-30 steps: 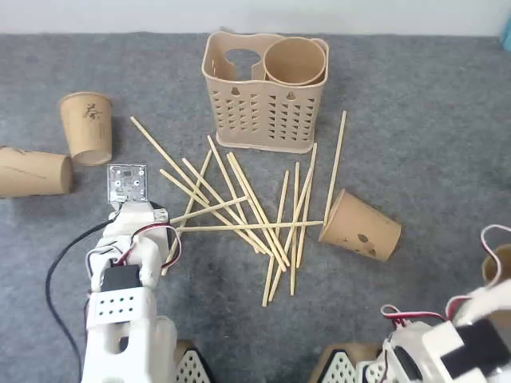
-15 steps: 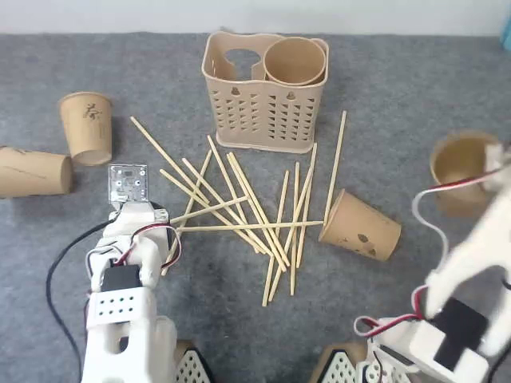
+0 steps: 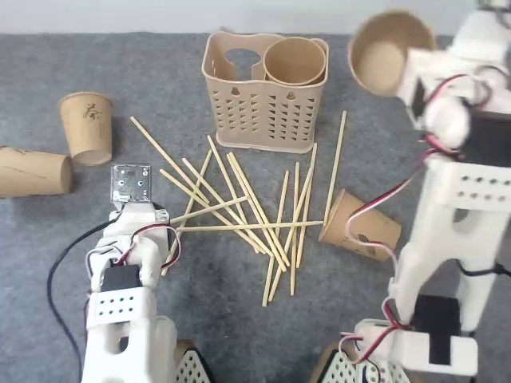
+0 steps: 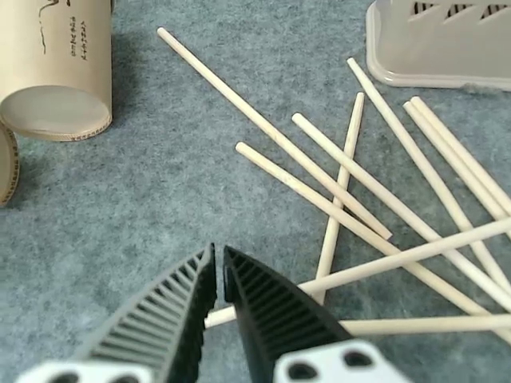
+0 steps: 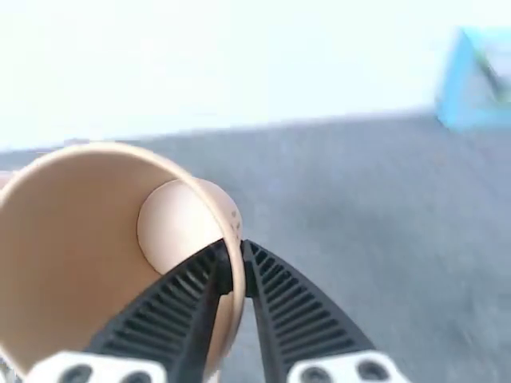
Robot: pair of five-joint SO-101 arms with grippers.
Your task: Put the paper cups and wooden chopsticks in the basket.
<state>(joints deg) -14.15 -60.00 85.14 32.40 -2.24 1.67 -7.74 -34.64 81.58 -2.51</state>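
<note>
My right gripper (image 5: 231, 263) is shut on the rim of a paper cup (image 3: 386, 52), held high in the air just right of the beige basket (image 3: 259, 120); the same paper cup (image 5: 104, 263) shows its open mouth in the right wrist view. One cup (image 3: 294, 61) sits inside the basket's right compartment. Several wooden chopsticks (image 3: 247, 209) lie scattered on the grey mat in front of the basket. Another cup (image 3: 361, 226) lies on its side at the pile's right. Two cups (image 3: 88, 128) (image 3: 33, 171) rest at the far left. My left gripper (image 4: 219, 267) is shut and empty, low over the chopsticks (image 4: 351, 199).
The grey mat (image 3: 447, 120) covers the table. A blue object (image 5: 479, 80) stands at the far edge in the right wrist view. The raised right arm (image 3: 463, 183) towers over the mat's right side. The left arm's body (image 3: 128, 311) sits at the front left.
The right arm has swung the cup up from the front right corner to high beside the basket. The left arm has kept still.
</note>
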